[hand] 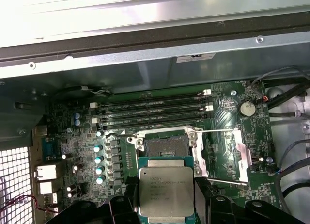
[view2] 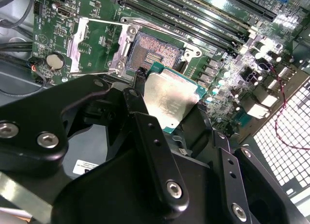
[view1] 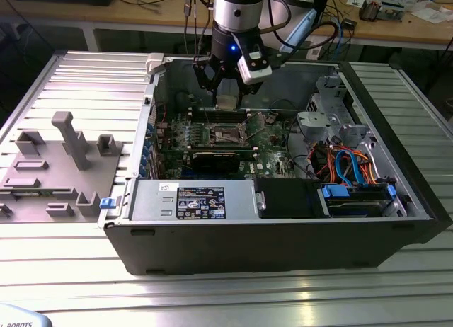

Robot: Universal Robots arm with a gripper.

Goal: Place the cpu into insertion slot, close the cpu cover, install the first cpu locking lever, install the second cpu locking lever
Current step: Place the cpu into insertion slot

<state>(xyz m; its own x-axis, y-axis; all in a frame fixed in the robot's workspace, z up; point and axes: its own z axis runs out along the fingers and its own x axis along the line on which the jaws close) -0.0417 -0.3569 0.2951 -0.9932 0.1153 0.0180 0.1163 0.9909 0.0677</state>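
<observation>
My gripper [view1: 226, 93] hangs inside the open computer case and is shut on the cpu [view1: 228, 102], a flat square chip with a silvery top and green edge. In both wrist views the black fingers [hand: 127, 204] clamp the cpu [hand: 166, 192] [view2: 169, 100] from two sides. It is held in the air, apart from the board and just short of the insertion slot [hand: 167, 145] [view2: 154, 52] [view1: 228, 134], whose dark centre is bare. The cpu cover [hand: 225, 153] [view2: 94, 44], a silvery frame plate, is swung open and lies beside the slot.
Long memory slots [hand: 150, 112] run along the far side of the slot, toward the case wall [hand: 145, 69]. A black expansion card [view1: 212, 159], the power supply [view1: 191, 199] and blue and orange cables [view1: 347, 164] fill the case. A grey fixture [view1: 64, 157] stands at the exterior view's left.
</observation>
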